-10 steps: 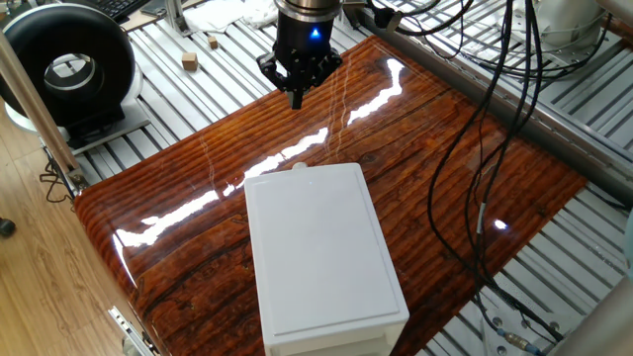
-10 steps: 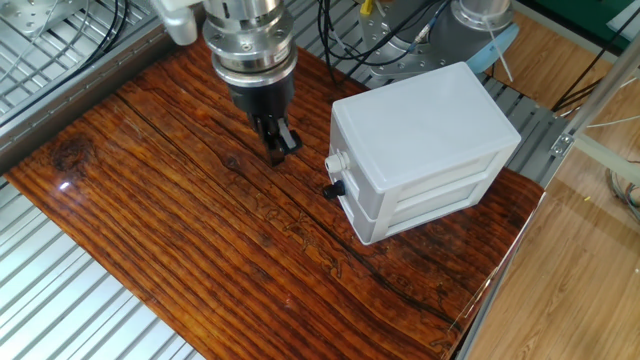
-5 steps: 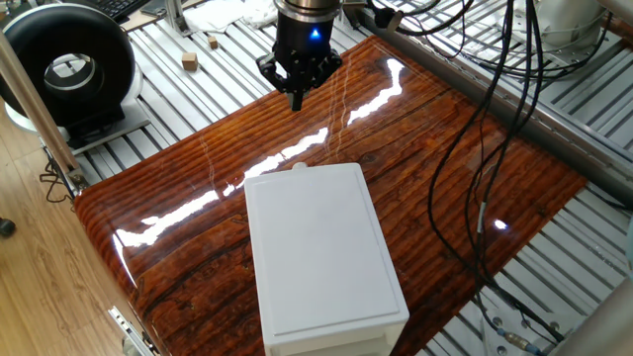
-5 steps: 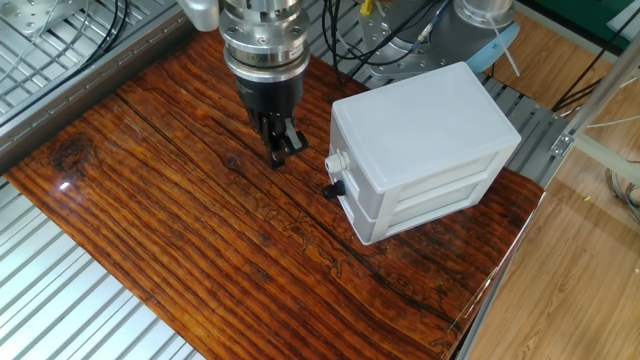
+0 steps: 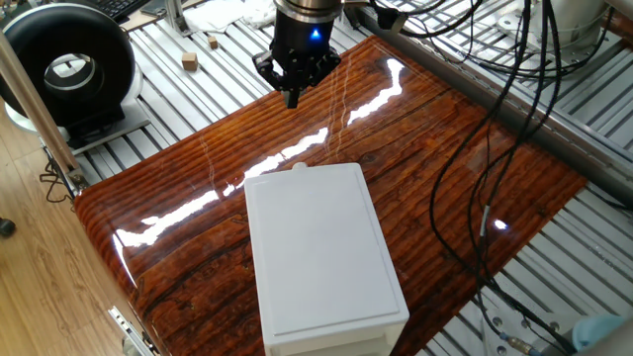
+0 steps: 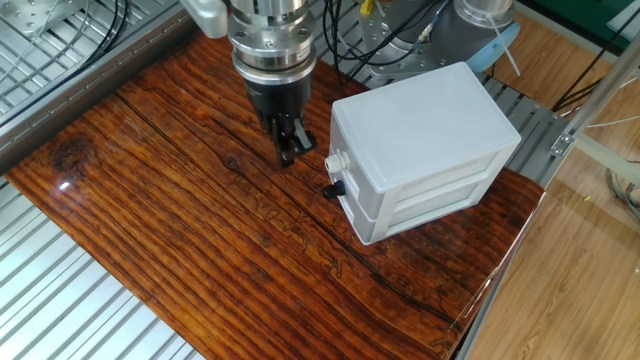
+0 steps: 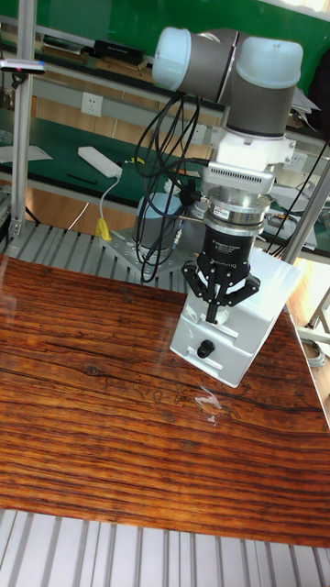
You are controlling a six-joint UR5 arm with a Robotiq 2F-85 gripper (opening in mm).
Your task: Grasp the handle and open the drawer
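The white box [image 6: 420, 130] stands on the wooden tabletop with its drawer [image 6: 352, 174] closed. The handle [image 6: 335, 162], a small off-white nub, sticks out of the box's end face above a black knob [image 6: 330, 189]. The handle [image 5: 298, 166] also peeks past the box top's far edge. My gripper [image 6: 288, 150] hangs just left of the handle, a short gap away, fingers pressed together and holding nothing. It hovers beyond the box's end [image 5: 293, 97]. In the tall fixed view the gripper [image 7: 213, 315] stands in front of the box [image 7: 247, 339] and partly hides the handle.
Black cables [image 5: 475, 138] dangle over the right side of the table [image 5: 198, 168]. A black round device [image 5: 64, 69] and a small wooden block [image 5: 190, 61] sit on the metal frame to the left. The table edge [image 6: 500, 260] runs close behind the box.
The gripper has shifted a little toward the box's handle end over the last second. Its fingers stay together. The box has not moved.
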